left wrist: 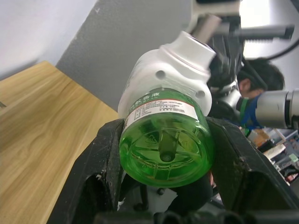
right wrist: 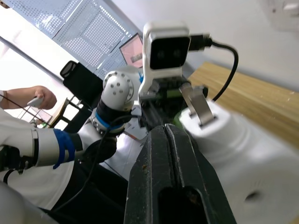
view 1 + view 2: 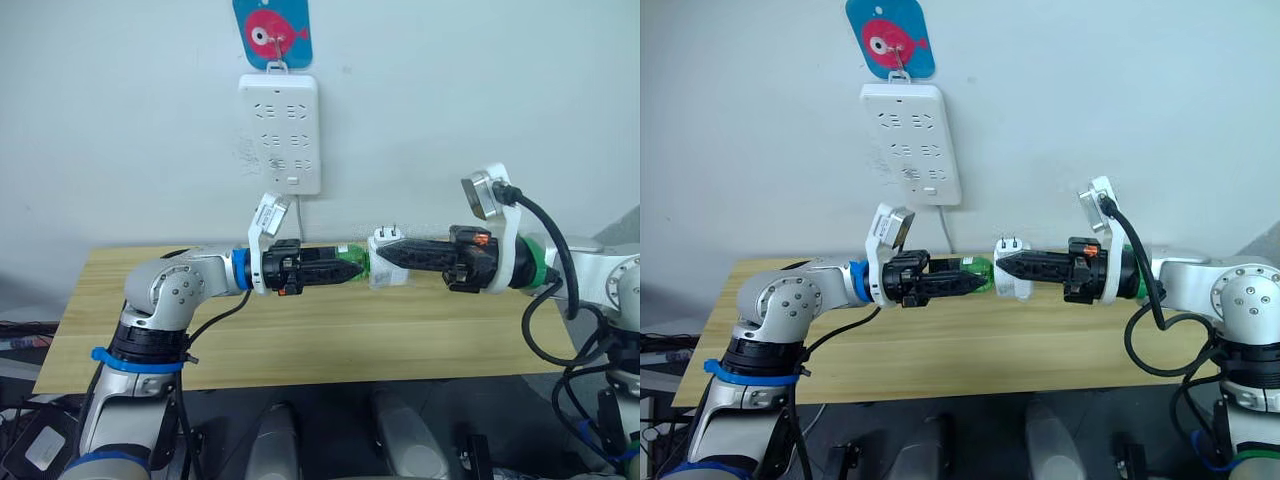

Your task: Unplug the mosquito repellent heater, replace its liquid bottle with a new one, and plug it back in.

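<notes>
Plainly rounded white heater, translucent green bottle

Even, bright indoor light, soft shadows on the wall, blurred close foreground in wrist views.

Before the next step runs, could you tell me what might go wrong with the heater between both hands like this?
The left hand grips only the green bottle and the right hand is shut beside the heater, above the table. If they twist or push off-axis, either piece could slip and fall. The prongs stick up uncovered and could bend.
</notes>
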Robot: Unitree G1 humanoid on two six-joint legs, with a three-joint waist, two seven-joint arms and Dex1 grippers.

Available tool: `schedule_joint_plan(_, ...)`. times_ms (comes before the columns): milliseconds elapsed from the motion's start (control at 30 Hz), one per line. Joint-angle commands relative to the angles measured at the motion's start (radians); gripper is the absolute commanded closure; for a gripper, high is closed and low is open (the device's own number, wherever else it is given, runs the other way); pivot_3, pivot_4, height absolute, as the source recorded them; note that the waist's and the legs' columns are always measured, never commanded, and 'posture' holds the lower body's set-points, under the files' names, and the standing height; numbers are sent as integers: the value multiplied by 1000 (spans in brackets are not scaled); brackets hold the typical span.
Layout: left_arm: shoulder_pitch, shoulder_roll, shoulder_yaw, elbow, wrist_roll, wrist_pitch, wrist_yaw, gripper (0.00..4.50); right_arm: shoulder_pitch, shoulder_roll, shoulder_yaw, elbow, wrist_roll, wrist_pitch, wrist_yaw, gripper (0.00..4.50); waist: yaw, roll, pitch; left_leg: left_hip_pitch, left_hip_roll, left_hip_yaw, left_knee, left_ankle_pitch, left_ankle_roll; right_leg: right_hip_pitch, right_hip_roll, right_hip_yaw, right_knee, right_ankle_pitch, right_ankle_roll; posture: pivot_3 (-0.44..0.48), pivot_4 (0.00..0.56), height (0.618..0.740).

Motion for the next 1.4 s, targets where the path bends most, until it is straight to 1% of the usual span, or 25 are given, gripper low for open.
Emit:
schedule_joint_plan(33, 5, 18, -13, -64, 3, -32, -55, 2182, -20, -2, -5, 3, -10, -9, -2, 4500, 0, 0, 0, 0, 0, 0, 0, 0, 0, 0, 0, 0, 0, 0, 0, -210, 206, 736)
schedule_joint_plan(433, 19, 35, -43, -100, 35, -69, -104, 2182, -61, -4, 35, 69, -80, 42, -13, 4500, 1, 0, 0, 0, 0, 0, 0, 0, 0, 0, 0, 0, 0, 0, 0, -205, 206, 736)
schedule_joint_plan(600, 21, 32, -38, -105, 34, -72, -101, 2182, -71, 7, 38, 93, -114, 58, -22, 4500, 0, 0, 0, 0, 0, 0, 0, 0, 0, 0, 0, 0, 0, 0, 0, -201, 208, 736)
schedule_joint_plan(700, 30, 24, -29, -89, 33, -65, -83, 2182, -72, 28, -3, 96, -68, 34, -38, 4500, 0, 0, 0, 0, 0, 0, 0, 0, 0, 0, 0, 0, 0, 0, 0, -201, 209, 736)
schedule_joint_plan(800, 42, 4, -5, -58, 29, -56, -49, 2182, -57, 41, -87, 75, 30, -20, -64, 4500, 1, 0, 0, 0, 0, 0, 0, 0, 0, 0, 0, 0, 0, 0, 0, -205, 208, 736)
schedule_joint_plan(867, 47, -9, 13, -45, 19, -43, -28, 2182, -39, 45, -119, 51, 42, -52, -87, 4500, 1, 0, 0, 0, 0, 0, 0, 0, 0, 0, 0, 0, 0, 0, 0, -209, 206, 736)
schedule_joint_plan(900, 50, -18, 21, -33, 21, -44, -13, 2182, -21, 52, -139, 40, 53, -77, -120, 4500, 1, 0, 0, 0, 0, 0, 0, 0, 0, 0, 0, 0, 0, 0, 0, -210, 207, 736)
schedule_joint_plan(967, 47, -70, 66, 14, 9, -40, 59, 2182, 65, 64, -204, -15, 59, -139, -185, 4139, 4, 0, 0, 0, 0, 0, 0, 0, 0, 0, 0, 0, 0, 0, 0, -219, 206, 736)
schedule_joint_plan(1033, 30, -130, 120, 53, -21, -27, 137, 2182, 155, 78, -243, -67, 33, -190, -241, 3647, 9, 0, 0, -1, 0, -1, 0, 0, 0, 1, 0, -1, -1, 0, 0, -228, 207, 736)
schedule_joint_plan(1133, 2, -220, 198, 91, -101, 26, 247, 2182, 291, 117, -262, -144, -13, -259, -297, 2592, 2, 0, 0, -1, -1, 0, 1, 0, 0, 0, -1, 1, -1, 0, 1, -242, 208, 736)
schedule_joint_plan(1167, -2, -242, 214, 94, -127, 49, 274, 2182, 331, 135, -265, -166, -23, -280, -308, 2140, 1, 0, 0, -1, -1, 0, 1, 0, 0, 0, 0, 1, -1, 0, 1, -245, 208, 736)
schedule_joint_plan(1267, -12, -289, 258, 106, -204, 112, 353, 2182, 416, 205, -267, -205, -49, -352, -353, 1113, -4, 1, -1, -1, 0, 0, 1, 0, 0, 0, 0, 1, 0, 1, 1, -261, 212, 736)
schedule_joint_plan(1333, -22, -321, 291, 135, -247, 139, 417, 2182, 453, 278, -257, -217, -41, -411, -395, 539, -9, 1, -1, -1, 0, 0, 0, 0, 0, 0, 0, 1, 0, 0, 1, -269, 213, 736)
schedule_joint_plan(1367, -25, -335, 306, 150, -264, 146, 449, 2182, 464, 309, -248, -220, -37, -434, -411, 168, -11, 2, -1, 0, 0, 1, 0, 0, 0, 0, 0, 1, 0, 0, 1, -273, 212, 736)
schedule_joint_plan(1400, -27, -348, 315, 159, -276, 151, 476, 2182, 471, 335, -237, -223, -48, -452, -423, 0, -14, 2, -1, 0, 0, 1, 0, 0, 0, 0, 1, 1, 0, 0, 1, -272, 213, 736)
